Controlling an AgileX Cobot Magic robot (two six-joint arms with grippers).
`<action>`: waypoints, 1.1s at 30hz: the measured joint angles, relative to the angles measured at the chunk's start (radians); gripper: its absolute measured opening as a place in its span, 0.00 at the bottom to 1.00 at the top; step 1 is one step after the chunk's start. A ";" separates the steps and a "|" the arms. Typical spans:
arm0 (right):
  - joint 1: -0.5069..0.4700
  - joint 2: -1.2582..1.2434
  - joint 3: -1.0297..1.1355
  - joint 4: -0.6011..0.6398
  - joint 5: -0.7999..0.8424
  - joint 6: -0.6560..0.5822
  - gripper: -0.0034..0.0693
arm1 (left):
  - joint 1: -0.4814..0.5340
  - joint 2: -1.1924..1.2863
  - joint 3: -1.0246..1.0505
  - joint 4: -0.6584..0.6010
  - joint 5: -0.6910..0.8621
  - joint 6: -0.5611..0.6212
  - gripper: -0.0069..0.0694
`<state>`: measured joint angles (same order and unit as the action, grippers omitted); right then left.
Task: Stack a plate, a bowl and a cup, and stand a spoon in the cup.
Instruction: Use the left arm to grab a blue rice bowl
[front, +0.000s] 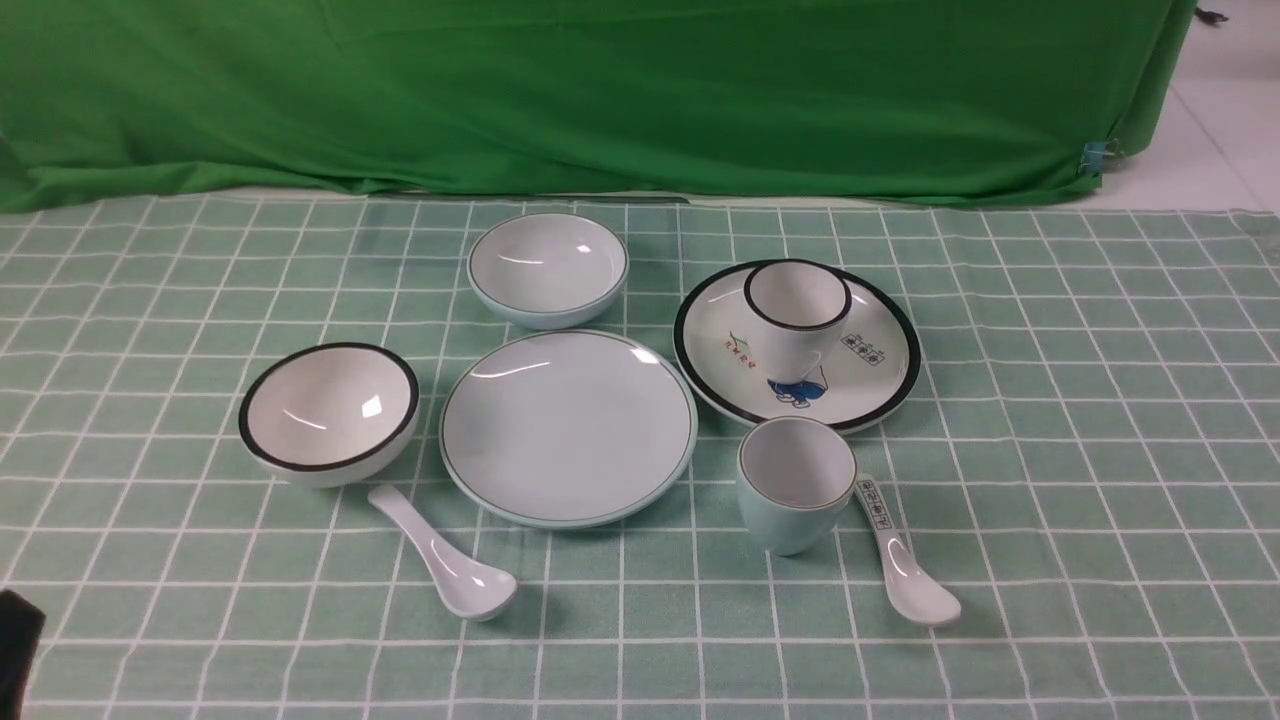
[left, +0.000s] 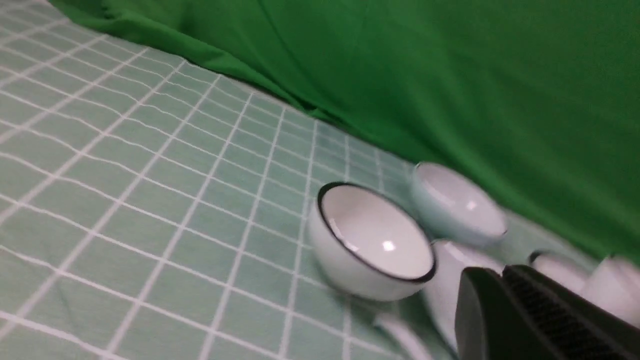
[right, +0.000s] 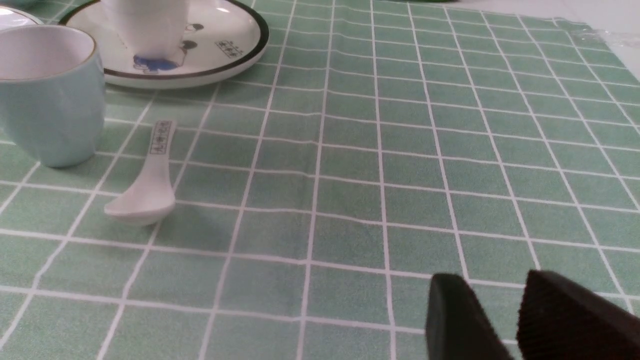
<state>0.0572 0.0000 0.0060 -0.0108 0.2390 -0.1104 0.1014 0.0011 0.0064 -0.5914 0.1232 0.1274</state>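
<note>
Front view: the large round pale blue-green plate (front: 568, 428) lies bare at the centre of the checked green tablecloth (front: 1080, 470). The shallow pale blue-green bowl (front: 548, 268) stands just beyond it, the handleless pale blue-green cup (front: 796, 484) near right, and the plain white ceramic spoon (front: 445, 555) near left. Look-alikes surround them: a black-rimmed white bowl (front: 329, 413) at left, a black-rimmed printed plate (front: 893, 352) carrying a black-rimmed white cup (front: 797, 315) at right, and a spoon with printed characters (front: 900, 560) touching or just beside the blue-green cup.

Left wrist view: the left gripper (left: 492, 272) hangs near the black-rimmed bowl. The picture is blurred, but its jaws are shut and empty.

Right wrist view: the right gripper (right: 492, 282) hovers over bare cloth, well right of the cup, its jaws slightly parted and empty.

Nothing appears stacked on the blue-green plate yet. The opening step is probably bowl onto plate, which calls for reaching past the black-rimmed bowl to the far one's rim.
</note>
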 joint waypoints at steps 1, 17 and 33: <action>0.000 0.000 0.000 0.000 0.000 0.000 0.38 | 0.000 0.000 0.000 -0.079 -0.023 -0.006 0.11; 0.000 0.000 0.000 0.000 0.000 0.000 0.38 | -0.042 0.299 -0.419 -0.239 0.389 0.365 0.11; 0.000 0.000 0.000 0.001 -0.013 0.004 0.38 | -0.212 0.740 -0.578 -0.093 0.458 0.404 0.11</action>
<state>0.0572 0.0000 0.0060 -0.0096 0.2261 -0.1067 -0.1109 0.7412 -0.5714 -0.6842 0.5808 0.5310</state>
